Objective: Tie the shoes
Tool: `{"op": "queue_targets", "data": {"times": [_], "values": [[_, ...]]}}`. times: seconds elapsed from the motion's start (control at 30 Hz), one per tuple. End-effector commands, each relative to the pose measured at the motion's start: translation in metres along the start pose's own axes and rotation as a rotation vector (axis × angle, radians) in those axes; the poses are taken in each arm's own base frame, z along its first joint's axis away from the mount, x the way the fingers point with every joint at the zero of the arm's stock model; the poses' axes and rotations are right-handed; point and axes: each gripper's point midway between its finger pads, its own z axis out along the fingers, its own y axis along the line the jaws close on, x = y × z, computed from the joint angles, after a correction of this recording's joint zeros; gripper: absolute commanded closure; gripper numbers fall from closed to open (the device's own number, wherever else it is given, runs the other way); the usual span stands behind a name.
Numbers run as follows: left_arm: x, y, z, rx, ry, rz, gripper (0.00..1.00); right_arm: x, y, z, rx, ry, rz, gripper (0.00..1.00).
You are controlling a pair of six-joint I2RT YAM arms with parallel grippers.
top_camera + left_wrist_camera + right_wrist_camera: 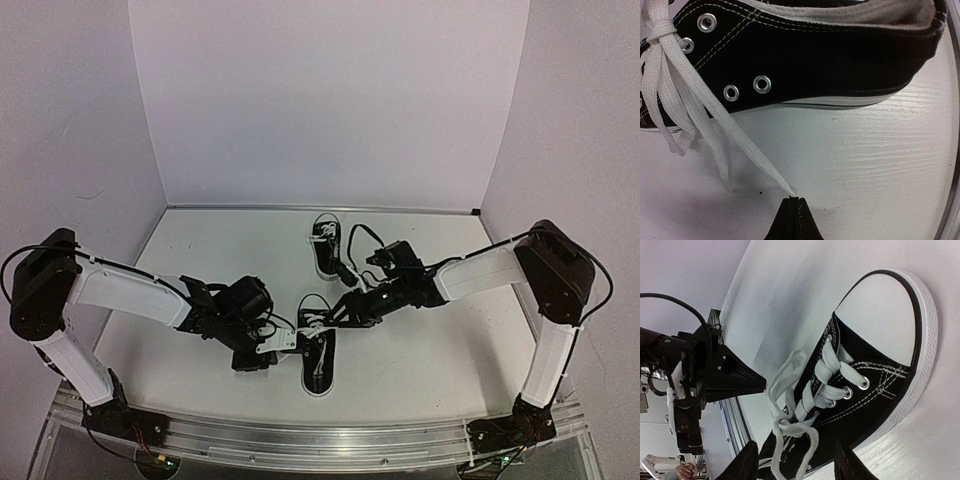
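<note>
The near shoe (318,365), black canvas with white laces, lies toe toward the back between my grippers; it also shows in the left wrist view (815,55) and the right wrist view (875,385). My left gripper (288,340) (795,200) is shut on the tip of one lace end (747,150), low at the shoe's left side, with the lace running taut up to the eyelets. My right gripper (332,317) (797,465) is open, with its fingers (747,462) straddling the knot and a lace loop (807,447). The second shoe (326,245) lies at the back.
The white table (430,350) is boxed in by purple-white walls at the back and sides. An aluminium rail (320,442) runs along the near edge. The right arm's black cable (358,240) arcs close to the far shoe.
</note>
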Motion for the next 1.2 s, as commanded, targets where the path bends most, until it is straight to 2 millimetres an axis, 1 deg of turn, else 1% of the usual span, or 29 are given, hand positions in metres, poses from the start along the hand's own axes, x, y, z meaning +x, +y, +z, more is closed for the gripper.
{"op": "queue_targets", "data": {"times": [0.0,0.1,0.23,0.33,0.47,0.53,0.57,0.6,0.73,0.8,0.97,1.07,1.17], "values": [[-0.003,0.006,-0.002,-0.019,0.026,0.028,0.98,-0.018,0.015,0.002,-0.050,-0.023,-0.024,0.51],[-0.003,0.008,-0.001,-0.027,0.032,0.030,0.98,-0.018,0.014,0.004,-0.051,-0.019,-0.008,0.54],[-0.002,0.011,-0.001,-0.045,0.038,0.032,0.98,-0.010,0.005,0.008,-0.043,0.002,0.016,0.66],[-0.003,0.014,-0.002,-0.061,0.034,0.032,0.97,-0.007,0.003,0.008,-0.030,0.003,0.020,0.74],[-0.005,0.016,-0.004,-0.079,0.022,0.037,0.96,-0.003,0.001,0.005,-0.010,0.009,0.018,0.80],[-0.007,0.018,-0.005,-0.085,0.015,0.037,0.95,-0.002,0.001,0.004,-0.005,0.013,0.014,0.93],[-0.008,0.018,-0.005,-0.088,0.013,0.037,0.94,-0.002,0.001,0.003,-0.003,0.014,0.013,0.97],[-0.008,0.019,-0.006,-0.090,0.012,0.037,0.93,-0.002,0.002,0.003,-0.003,0.014,0.010,1.00],[-0.011,0.023,-0.008,-0.115,-0.003,0.018,0.87,-0.005,0.007,-0.003,0.009,-0.001,-0.014,1.00],[-0.014,0.032,-0.015,-0.164,-0.029,-0.010,0.81,-0.007,0.007,-0.007,0.035,-0.010,-0.030,1.00],[-0.030,0.062,-0.053,-0.308,-0.212,-0.070,0.67,-0.010,0.005,-0.017,0.097,-0.034,-0.055,1.00],[-0.036,0.079,-0.070,-0.396,-0.293,-0.085,0.65,-0.011,0.004,-0.020,0.119,-0.040,-0.064,1.00],[-0.041,0.082,-0.067,-0.388,-0.301,-0.058,0.63,-0.012,0.004,-0.021,0.133,-0.042,-0.070,1.00]]}}
